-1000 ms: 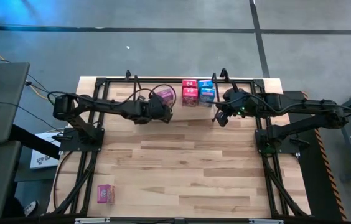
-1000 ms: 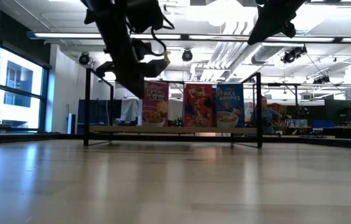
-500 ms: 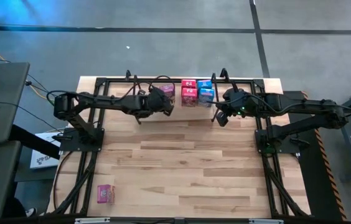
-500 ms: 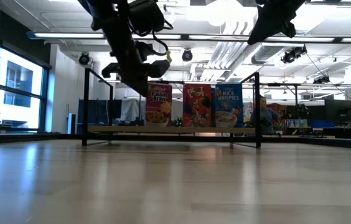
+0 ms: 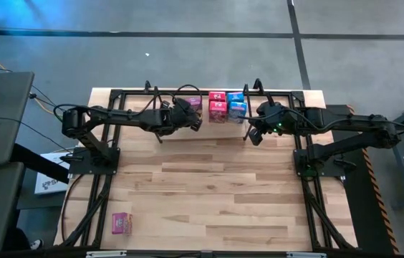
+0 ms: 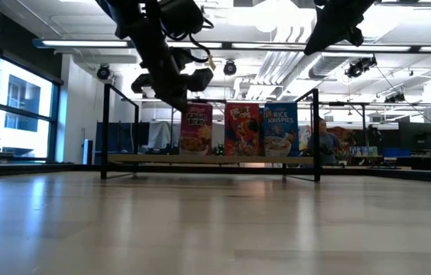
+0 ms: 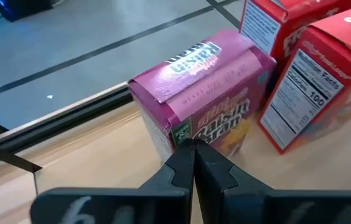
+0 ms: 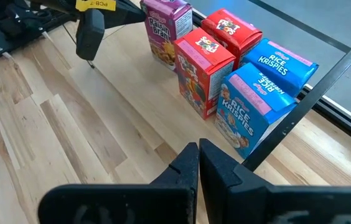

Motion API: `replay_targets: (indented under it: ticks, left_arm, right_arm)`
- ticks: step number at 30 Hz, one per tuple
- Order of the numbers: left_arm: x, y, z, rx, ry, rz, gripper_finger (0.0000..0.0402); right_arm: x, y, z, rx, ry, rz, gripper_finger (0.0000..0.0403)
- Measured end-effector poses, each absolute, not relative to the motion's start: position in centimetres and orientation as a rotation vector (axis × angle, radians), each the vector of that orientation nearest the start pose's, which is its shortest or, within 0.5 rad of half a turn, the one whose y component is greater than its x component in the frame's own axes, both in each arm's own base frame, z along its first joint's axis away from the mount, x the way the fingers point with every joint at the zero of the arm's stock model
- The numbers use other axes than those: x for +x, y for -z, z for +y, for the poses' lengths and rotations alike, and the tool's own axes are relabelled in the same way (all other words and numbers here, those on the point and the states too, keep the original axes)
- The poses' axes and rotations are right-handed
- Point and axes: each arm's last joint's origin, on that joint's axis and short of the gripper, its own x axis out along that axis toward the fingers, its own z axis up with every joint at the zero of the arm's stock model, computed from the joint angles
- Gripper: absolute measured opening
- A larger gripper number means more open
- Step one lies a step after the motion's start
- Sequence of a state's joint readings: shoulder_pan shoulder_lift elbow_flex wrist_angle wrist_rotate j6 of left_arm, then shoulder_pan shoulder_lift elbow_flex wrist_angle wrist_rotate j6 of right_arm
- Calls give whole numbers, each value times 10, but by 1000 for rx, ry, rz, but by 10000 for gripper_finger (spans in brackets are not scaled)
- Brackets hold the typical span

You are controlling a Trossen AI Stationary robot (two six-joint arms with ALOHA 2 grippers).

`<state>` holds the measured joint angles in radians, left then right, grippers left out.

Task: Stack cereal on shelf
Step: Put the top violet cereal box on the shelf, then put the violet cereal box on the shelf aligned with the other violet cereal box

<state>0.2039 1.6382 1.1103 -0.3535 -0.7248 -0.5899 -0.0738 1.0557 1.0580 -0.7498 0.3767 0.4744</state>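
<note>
Left claw [image 5: 196, 123] is pinched fully closed with nothing in it, tips right up against the front of the purple raisin bran box [image 5: 193, 104], which stands upright on the shelf [image 5: 188, 134] at the far edge of the tabletop [image 5: 209, 186]. Just right of it stand two red boxes [image 5: 218, 106] and two blue boxes [image 5: 238, 105]. Right claw [image 5: 253, 136] hangs closed and empty near the shelf's right end. One pink box [image 5: 122, 223] lies alone at the near left corner.

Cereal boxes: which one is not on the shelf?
The pink box lying alone at the table's near-left corner; the purple, red and blue boxes stand together on the shelf.
</note>
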Motion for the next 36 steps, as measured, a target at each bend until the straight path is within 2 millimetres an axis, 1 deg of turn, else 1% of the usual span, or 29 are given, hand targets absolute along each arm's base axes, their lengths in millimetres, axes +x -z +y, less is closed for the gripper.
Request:
replay_targets:
  ticks: [6, 12, 17, 20, 23, 26, 28, 31, 34, 36]
  left_arm:
    - [325, -227, 89, -235, -1093, 606, 0]
    - [323, -229, 88, -235, -1087, 609, 0]
    - [314, -243, 77, -237, -1038, 630, 0]
    - [304, -257, 66, -248, -1017, 615, 0]
    - [292, -277, 50, -279, -961, 565, 0]
    - [280, -300, 27, -307, -850, 496, 0]
    - [272, -313, 10, -319, -770, 450, 0]
    - [261, -330, -21, -317, -632, 383, 0]
    - [252, -341, -52, -285, -515, 320, 0]
    - [246, -339, -72, -257, -470, 281, 0]
  right_arm:
    - [203, -329, -26, 331, 595, 626, 0]
    - [203, -329, -26, 332, 591, 627, 0]
    - [203, -329, -26, 332, 589, 628, 0]
    - [203, -329, -26, 331, 591, 628, 0]
    - [203, -329, -26, 330, 592, 627, 0]
    - [203, -330, -26, 330, 592, 626, 0]
    - [204, -330, -26, 332, 590, 616, 0]
    - [204, -331, -26, 335, 588, 603, 0]
    - [205, -332, -26, 337, 585, 596, 0]
    - [205, -332, -26, 340, 583, 594, 0]
